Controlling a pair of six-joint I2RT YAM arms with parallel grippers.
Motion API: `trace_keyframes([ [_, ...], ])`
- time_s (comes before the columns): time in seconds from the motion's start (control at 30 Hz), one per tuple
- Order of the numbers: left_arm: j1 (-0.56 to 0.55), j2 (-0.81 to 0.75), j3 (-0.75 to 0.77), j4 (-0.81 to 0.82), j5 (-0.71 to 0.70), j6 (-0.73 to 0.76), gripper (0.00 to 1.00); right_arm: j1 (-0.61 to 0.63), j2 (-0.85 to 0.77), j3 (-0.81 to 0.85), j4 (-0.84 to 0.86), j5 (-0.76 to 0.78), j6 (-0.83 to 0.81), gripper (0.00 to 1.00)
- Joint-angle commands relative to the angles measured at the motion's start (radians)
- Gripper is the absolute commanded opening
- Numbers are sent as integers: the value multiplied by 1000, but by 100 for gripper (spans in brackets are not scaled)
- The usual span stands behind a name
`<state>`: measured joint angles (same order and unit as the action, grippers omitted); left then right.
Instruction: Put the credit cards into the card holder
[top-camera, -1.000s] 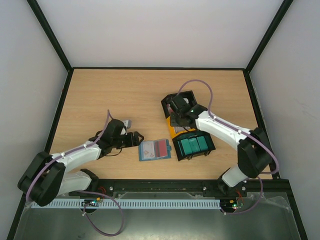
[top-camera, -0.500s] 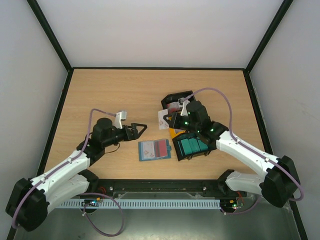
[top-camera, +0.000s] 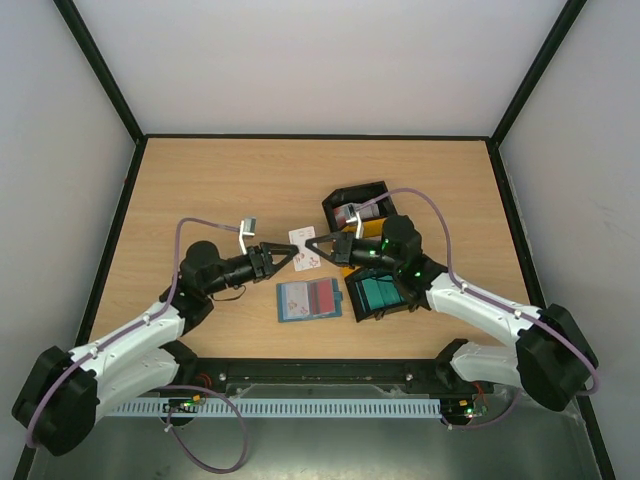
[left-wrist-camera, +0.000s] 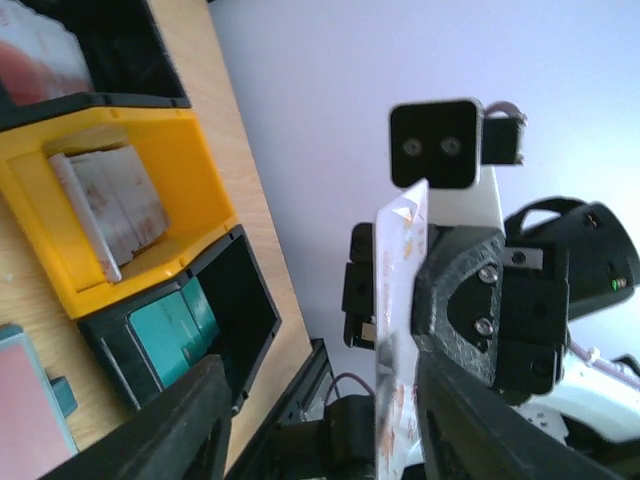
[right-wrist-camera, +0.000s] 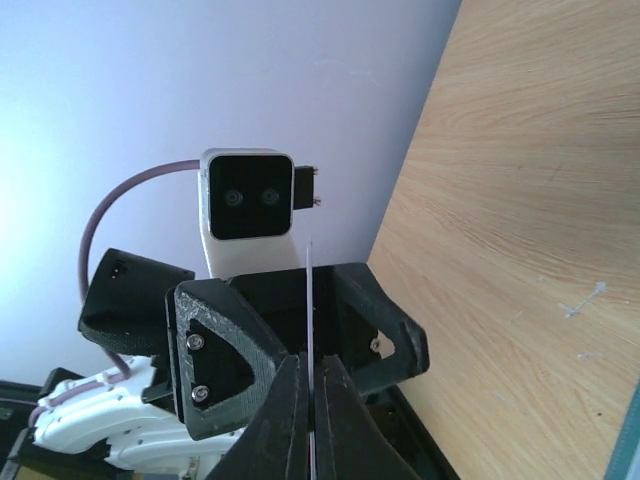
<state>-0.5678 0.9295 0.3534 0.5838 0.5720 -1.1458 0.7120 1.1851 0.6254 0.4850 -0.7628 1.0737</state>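
Observation:
A white credit card with red marks (top-camera: 302, 251) hangs in the air between the two grippers. My right gripper (top-camera: 316, 249) is shut on its right edge; in the right wrist view the card (right-wrist-camera: 311, 290) shows edge-on, pinched between the fingers (right-wrist-camera: 285, 420). My left gripper (top-camera: 285, 259) is open, its jaws on either side of the card's other end (left-wrist-camera: 400, 300), not closed on it. The teal card holder (top-camera: 296, 301) lies open on the table just below, with a reddish card (top-camera: 323, 296) on its right half.
A three-bin tray stands right of the card holder: black bin (top-camera: 372, 194) holding a card, yellow bin (left-wrist-camera: 150, 135) holding a card (left-wrist-camera: 115, 205), dark-green bin (top-camera: 385, 291). The card holder's corner (left-wrist-camera: 20, 410) shows at the left wrist view's bottom left.
My right gripper has carried the white card left from the bins to above the card holder. My left gripper has swung right and its open jaws now straddle the card.

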Motion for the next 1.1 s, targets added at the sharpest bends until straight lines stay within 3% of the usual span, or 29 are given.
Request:
trace_keyframes([
  [0.0, -12, -9, -22, 141, 24, -78, 46, 4, 2, -25, 121, -35, 58, 2],
  [0.13, -17, 9, -45, 187, 29, -107, 32, 4, 12, -50, 167, -37, 86, 2],
  [0.37, -17, 63, -57, 305, 63, -158, 20, 4, 16, -66, 184, -40, 89, 2],
  [0.5, -17, 66, -62, 284, 57, -132, 3, 7, 19, -72, 147, -33, 62, 3],
  [0.57, -16, 61, -60, 213, 36, -92, 2, 8, 17, -66, 54, 7, 7, 11],
  [0.67, -12, 46, -48, 50, -17, -2, 2, 8, 8, -48, -149, 116, -110, 41],
  [0.77, 5, 21, -51, -106, -83, 91, 2, 11, -7, -42, -300, 216, -187, 45],
  [0.9, 47, -8, -116, -155, -109, 124, 2, 38, -12, -32, -423, 319, -247, 49],
  [1.07, 66, -15, -151, -206, -112, 163, 2, 167, 44, 22, -592, 617, -278, 54],
])
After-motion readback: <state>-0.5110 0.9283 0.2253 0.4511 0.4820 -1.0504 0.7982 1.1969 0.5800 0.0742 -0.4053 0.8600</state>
